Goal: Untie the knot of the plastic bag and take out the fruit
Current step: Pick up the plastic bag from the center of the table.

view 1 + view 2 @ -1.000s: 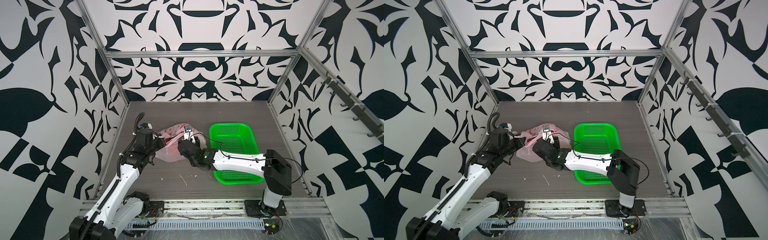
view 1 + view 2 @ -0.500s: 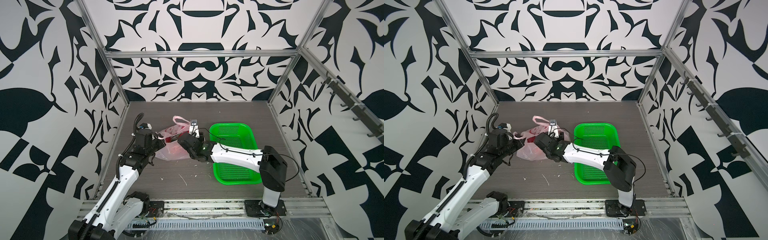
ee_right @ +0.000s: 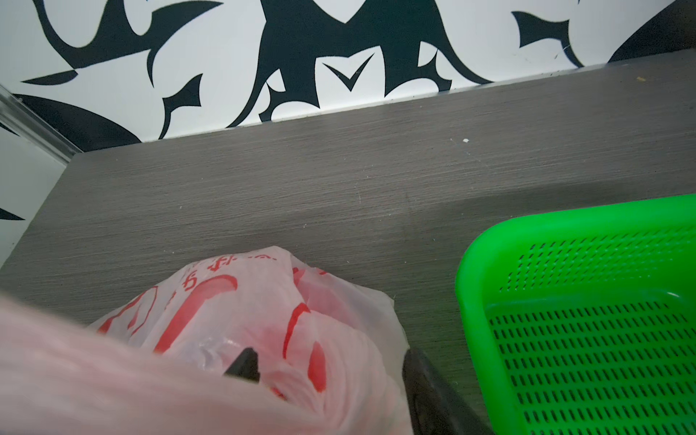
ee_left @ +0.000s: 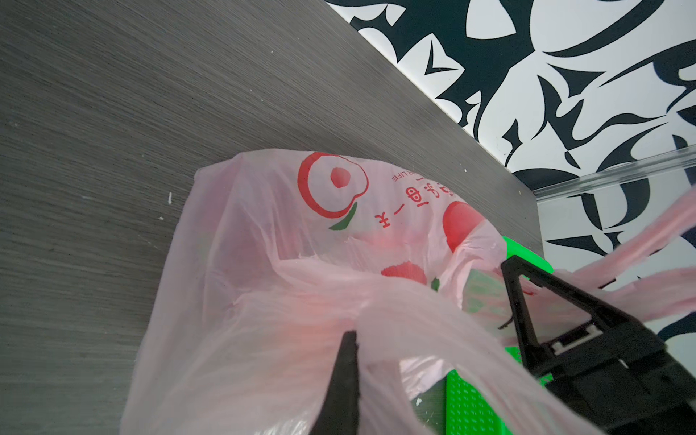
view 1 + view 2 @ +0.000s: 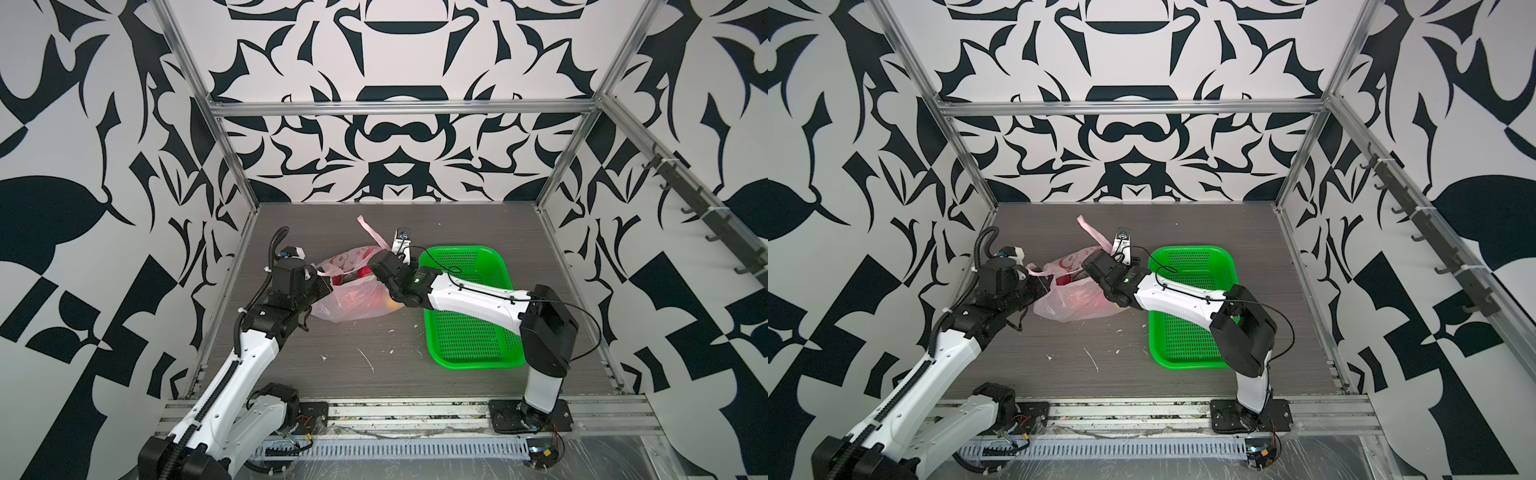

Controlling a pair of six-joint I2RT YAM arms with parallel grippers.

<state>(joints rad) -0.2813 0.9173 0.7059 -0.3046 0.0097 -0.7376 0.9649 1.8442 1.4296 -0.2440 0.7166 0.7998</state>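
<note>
Both top views: bag [image 5: 353, 301] lies on table [image 5: 478, 220] between the arms, mouth gaping. No knot shows, so untying looks done. Left hand [image 5: 321, 275] pinches bag by one handle. Loose handle [image 5: 1090, 229] trails up past right hand [image 5: 380, 266]. Fruit [image 5: 365, 272] inside bag; basket [image 5: 457, 250] empty.

Left wrist: left hand clamped on bunched film.

Right wrist: right fingers [image 3: 244, 367] apart over bag, apparently gripping nothing.

Left to do: lift fruit out.
</note>
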